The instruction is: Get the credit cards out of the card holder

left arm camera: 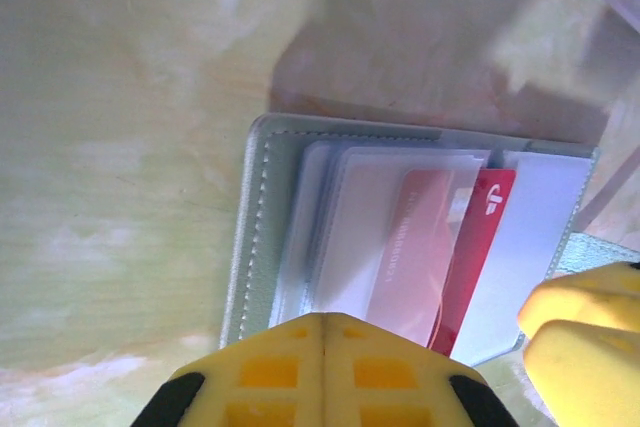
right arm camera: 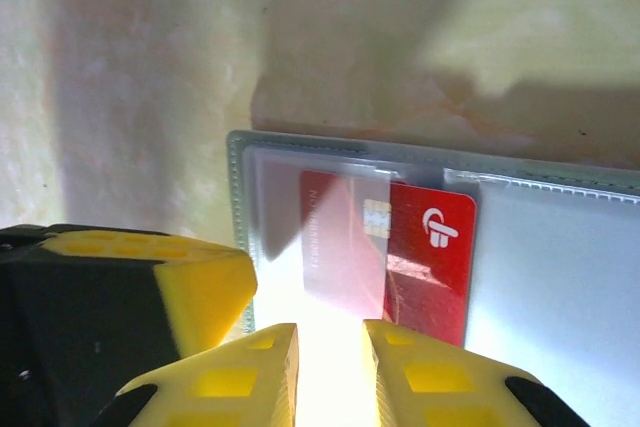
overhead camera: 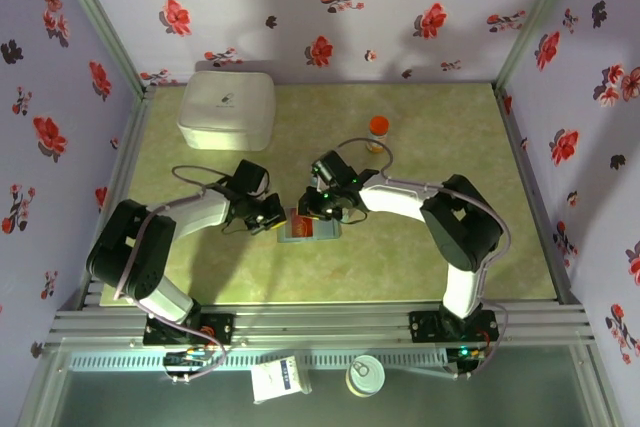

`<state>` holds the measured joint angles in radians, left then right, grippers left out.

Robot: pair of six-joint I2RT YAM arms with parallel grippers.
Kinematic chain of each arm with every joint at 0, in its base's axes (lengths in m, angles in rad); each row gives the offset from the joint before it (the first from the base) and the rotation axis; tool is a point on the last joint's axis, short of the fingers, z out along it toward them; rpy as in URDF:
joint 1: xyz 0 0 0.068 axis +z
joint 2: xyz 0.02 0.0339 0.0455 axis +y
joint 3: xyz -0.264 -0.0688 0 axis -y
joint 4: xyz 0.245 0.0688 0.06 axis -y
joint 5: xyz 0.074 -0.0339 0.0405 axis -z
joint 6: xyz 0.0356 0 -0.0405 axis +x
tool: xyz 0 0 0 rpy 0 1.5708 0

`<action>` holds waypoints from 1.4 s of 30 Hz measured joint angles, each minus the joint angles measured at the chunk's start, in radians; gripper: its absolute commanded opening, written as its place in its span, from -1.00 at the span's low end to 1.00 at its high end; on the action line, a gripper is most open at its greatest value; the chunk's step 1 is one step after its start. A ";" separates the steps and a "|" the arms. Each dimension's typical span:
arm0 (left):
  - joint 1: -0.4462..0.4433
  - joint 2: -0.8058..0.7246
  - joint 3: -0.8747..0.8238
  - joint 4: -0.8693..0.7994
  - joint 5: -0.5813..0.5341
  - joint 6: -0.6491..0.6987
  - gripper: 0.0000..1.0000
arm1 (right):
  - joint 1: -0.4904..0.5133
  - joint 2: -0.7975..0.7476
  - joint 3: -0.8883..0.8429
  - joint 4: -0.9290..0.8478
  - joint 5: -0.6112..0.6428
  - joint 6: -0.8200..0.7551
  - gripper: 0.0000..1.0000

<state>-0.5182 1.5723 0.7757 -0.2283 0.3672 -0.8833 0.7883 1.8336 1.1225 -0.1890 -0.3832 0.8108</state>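
Red card (right arm camera: 428, 252) (half sleeved) in holder (left arm camera: 252, 237)

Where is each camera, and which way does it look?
Top external: above, behind the arms, facing down at the table; both arms show, left gripper and right gripper at the card holder.
Left wrist: on the left arm, facing down at the card holder; its shut yellow fingers show.
Right wrist: on the right arm, facing down too; its fingers show.
Both wrist views share the red card.
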 measured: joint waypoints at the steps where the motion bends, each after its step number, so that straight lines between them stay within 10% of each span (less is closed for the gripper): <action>1: -0.002 0.000 0.005 -0.002 0.000 0.000 -0.94 | 0.000 -0.005 -0.001 0.000 0.002 0.000 -0.52; 42: -0.034 0.072 0.050 -0.008 0.003 0.012 -1.00 | -0.018 0.009 -0.078 0.042 -0.011 0.004 -0.45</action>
<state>-0.5526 1.6447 0.8257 -0.2359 0.3706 -0.8711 0.7704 1.8427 1.0443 -0.1471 -0.3946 0.8146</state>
